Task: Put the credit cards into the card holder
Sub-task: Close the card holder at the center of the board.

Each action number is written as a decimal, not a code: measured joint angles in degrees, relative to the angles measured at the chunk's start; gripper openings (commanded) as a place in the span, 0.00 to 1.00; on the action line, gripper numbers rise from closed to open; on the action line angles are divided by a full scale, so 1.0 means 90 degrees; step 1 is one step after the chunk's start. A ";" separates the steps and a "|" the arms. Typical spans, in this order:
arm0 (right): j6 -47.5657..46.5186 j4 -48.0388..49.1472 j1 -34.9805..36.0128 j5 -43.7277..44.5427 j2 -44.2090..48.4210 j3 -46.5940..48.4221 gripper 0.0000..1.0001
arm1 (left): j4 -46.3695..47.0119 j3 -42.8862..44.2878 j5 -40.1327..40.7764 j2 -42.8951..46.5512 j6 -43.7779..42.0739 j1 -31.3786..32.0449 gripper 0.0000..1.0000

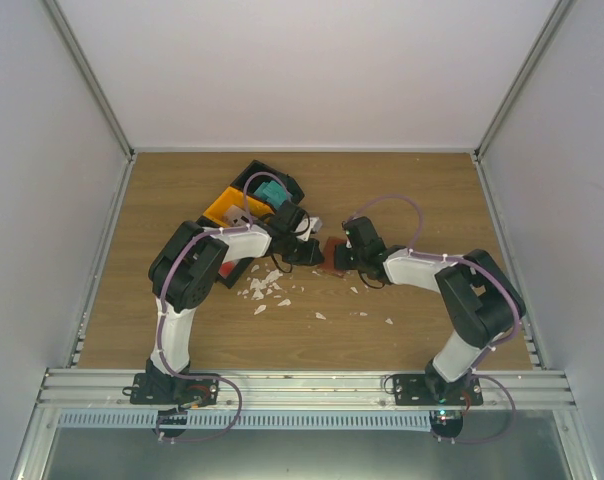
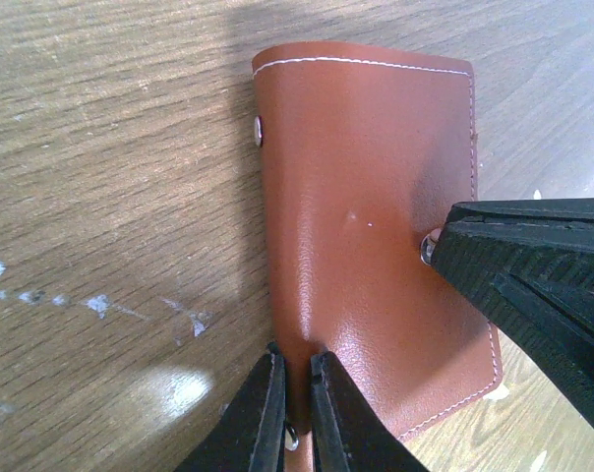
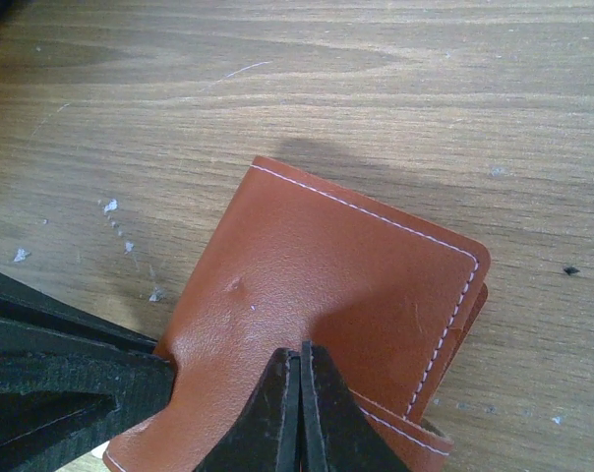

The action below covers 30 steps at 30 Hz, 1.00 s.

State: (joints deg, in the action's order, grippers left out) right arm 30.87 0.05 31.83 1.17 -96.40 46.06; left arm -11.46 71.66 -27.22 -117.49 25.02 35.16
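Observation:
The card holder [image 1: 332,255] is a reddish-brown leather wallet lying folded shut on the wooden table between my two grippers. My left gripper [image 2: 295,379] is shut on the near edge of the card holder [image 2: 366,197], with a ridge of leather pinched between its fingers. My right gripper [image 3: 300,354] is shut, and its closed tips rest against the cover of the card holder [image 3: 326,265]. One of its black fingers [image 2: 533,285] shows at the right of the left wrist view. A bulky teal thing lies in the tray behind the left arm.
The black-and-orange compartment tray [image 1: 227,205] stands at the back left, close behind my left gripper [image 1: 310,252]. Several small white scraps [image 1: 267,290] lie scattered on the table in front of the wallet. White walls enclose the table on three sides.

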 measured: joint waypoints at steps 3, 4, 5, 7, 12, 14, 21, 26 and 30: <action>0.0041 0.0017 -0.0034 -0.0061 0.0010 -0.0015 0.01 | 0.0063 -0.0044 -0.0029 0.0000 0.0012 -0.0007 0.10; 0.0051 0.0058 -0.0078 -0.0155 0.0015 -0.0039 0.00 | 0.0104 -0.0068 -0.0058 0.0000 0.0027 -0.0017 0.10; 0.0053 0.0131 -0.0155 -0.0321 0.0027 -0.0080 0.00 | 0.0170 -0.0114 -0.0095 0.0002 0.0049 -0.0024 0.11; 0.0051 0.0311 -0.0364 -0.0765 0.0049 -0.0197 0.00 | 0.0328 -0.0221 -0.0187 0.0024 0.0109 -0.0049 0.11; 0.0049 0.0804 -0.0913 -0.1982 0.0051 -0.0508 0.00 | 0.0578 -0.0430 -0.0476 0.0061 0.0265 -0.0049 0.12; 0.0056 0.1001 -0.1078 -0.2363 0.0053 -0.0646 0.01 | 0.0617 -0.0469 -0.0600 0.0061 0.0304 -0.0049 0.12; 0.0228 0.1382 -0.1243 -0.2803 0.0053 -0.0872 0.00 | 0.0590 -0.0486 -0.0835 0.0039 0.0333 -0.0049 0.11; 0.0464 0.1610 -0.1253 -0.2752 0.0141 -0.1066 0.00 | 0.0580 -0.0464 -0.0937 0.0007 0.0333 -0.0049 0.11; 0.0576 0.1625 -0.1253 -0.2662 0.0214 -0.1141 0.01 | 0.0583 -0.0440 -0.1020 -0.0027 0.0338 -0.0049 0.11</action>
State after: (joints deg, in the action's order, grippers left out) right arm 36.05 14.68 20.56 -22.79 -94.48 35.79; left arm -6.22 67.70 -36.40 -117.73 28.05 34.72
